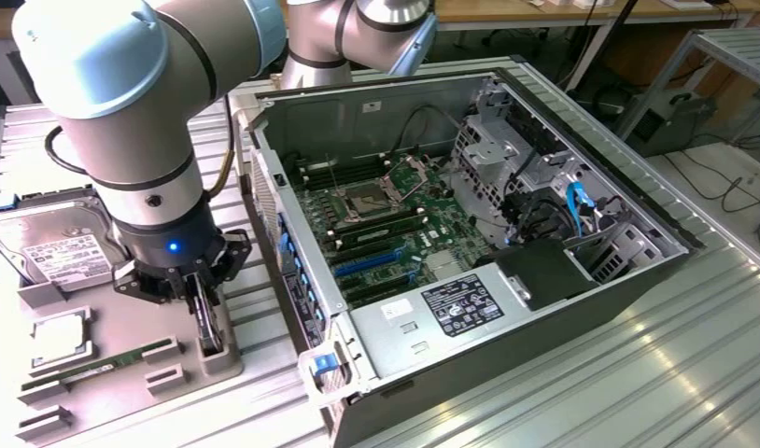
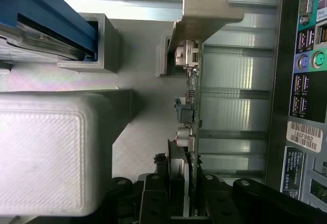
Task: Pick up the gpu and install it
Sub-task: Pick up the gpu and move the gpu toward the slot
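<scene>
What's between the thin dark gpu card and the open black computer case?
Only bare ribbed metal tabletop, in the wrist view, separates gpu card from computer case.

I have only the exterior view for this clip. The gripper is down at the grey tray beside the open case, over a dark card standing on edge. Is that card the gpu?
Observer: Yes. From the wrist view, the gpu has a pale silver bracket with a bent tab at its far end.
Operator: Where along the card is the gripper?
Observer: The gripper is at the end opposite the bracket, and the card's edge runs straight out from it.
Operator: What lies alongside the card?
Observer: The case's rear panel, with a purple and a green round port and a barcode sticker.
</scene>
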Robot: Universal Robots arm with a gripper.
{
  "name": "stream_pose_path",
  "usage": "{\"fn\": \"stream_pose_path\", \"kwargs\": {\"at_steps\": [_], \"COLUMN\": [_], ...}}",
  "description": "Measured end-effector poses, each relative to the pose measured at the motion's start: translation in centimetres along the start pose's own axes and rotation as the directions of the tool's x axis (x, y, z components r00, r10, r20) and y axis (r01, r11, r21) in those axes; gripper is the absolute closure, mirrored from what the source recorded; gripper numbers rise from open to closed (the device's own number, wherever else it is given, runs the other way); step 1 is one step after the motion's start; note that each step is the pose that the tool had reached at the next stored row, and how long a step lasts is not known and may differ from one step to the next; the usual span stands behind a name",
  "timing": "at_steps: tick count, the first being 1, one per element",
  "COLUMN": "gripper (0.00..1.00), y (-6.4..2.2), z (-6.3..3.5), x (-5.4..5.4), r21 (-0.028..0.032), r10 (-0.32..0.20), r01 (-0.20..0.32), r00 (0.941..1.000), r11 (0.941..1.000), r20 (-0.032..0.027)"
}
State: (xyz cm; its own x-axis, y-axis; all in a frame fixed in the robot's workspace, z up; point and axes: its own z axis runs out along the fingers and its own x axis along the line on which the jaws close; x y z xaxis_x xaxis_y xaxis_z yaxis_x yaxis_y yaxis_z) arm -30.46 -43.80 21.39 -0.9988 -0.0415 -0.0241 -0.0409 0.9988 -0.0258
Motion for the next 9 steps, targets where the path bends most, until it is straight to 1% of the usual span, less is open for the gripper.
{"fn": "stream_pose_path", "kwargs": {"at_steps": [4,9], "gripper": [0.72,0.72], "y": [0.0,-0.03], "z": [-0.06,-1.34], "x": [0.0,0.0], "r21": [0.0002,-0.0001], "r10": [0.0,0.0], "r01": [0.0,0.0], "r00": [1.0,1.0], "r11": [1.0,1.0], "r20": [-0.0002,0.0001]}}
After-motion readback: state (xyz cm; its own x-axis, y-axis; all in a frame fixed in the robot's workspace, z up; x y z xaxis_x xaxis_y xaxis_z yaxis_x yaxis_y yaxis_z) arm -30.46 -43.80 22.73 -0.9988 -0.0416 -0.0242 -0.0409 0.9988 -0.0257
